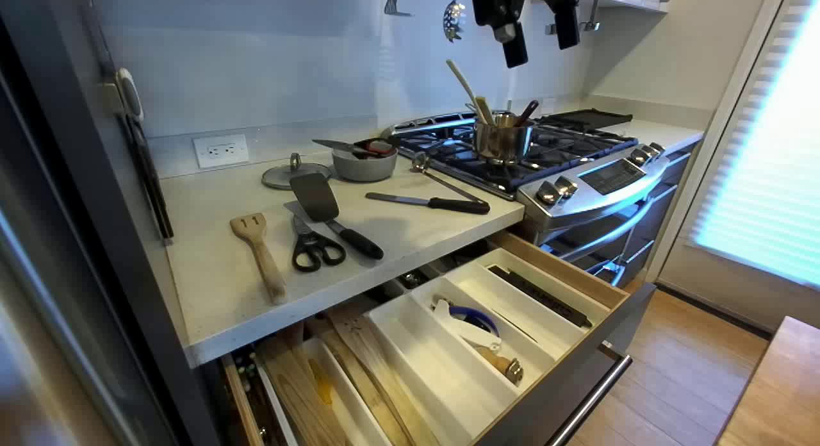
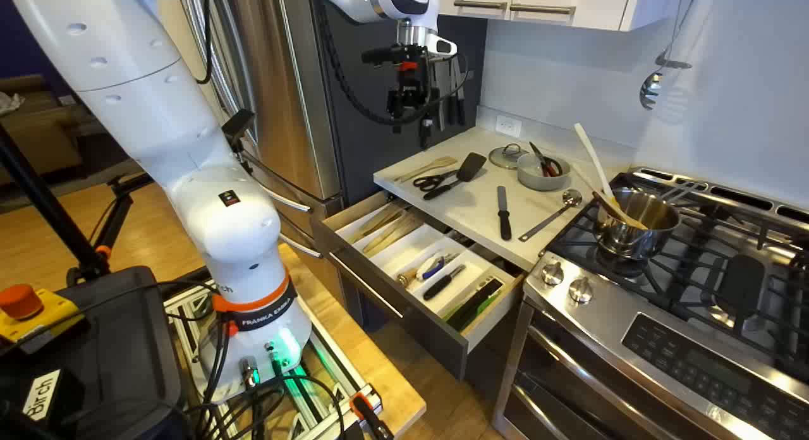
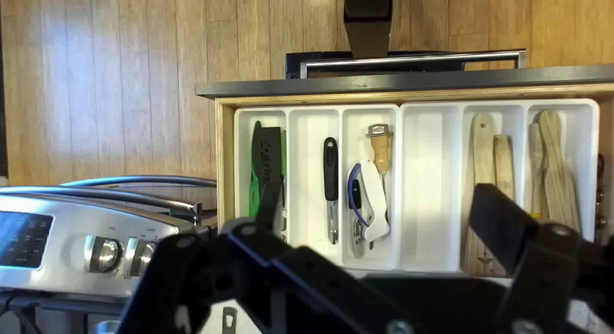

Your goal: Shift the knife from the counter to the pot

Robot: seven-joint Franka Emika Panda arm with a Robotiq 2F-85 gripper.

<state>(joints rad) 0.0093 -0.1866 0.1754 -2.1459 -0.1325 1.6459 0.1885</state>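
The knife (image 1: 430,203) lies flat on the counter near its front edge, black handle toward the stove. It also lies on the counter in an exterior view (image 2: 504,212), its handle toward the open drawer. It is out of sight in the wrist view. The metallic pot (image 1: 503,143) stands on the stove with utensil handles sticking up; it shows in both exterior views (image 2: 622,243). My gripper (image 1: 541,45) is open and empty, high above the counter and drawer, apart from everything. In the wrist view its fingers (image 3: 376,199) are spread wide above the drawer.
Black scissors (image 1: 314,247), a black spatula (image 1: 317,199), a wooden turner (image 1: 256,244) and a ladle (image 2: 556,213) lie on the counter. A grey pan (image 1: 364,168) with items inside and a lid (image 1: 278,177) stand behind. The open drawer (image 3: 312,90) juts out below.
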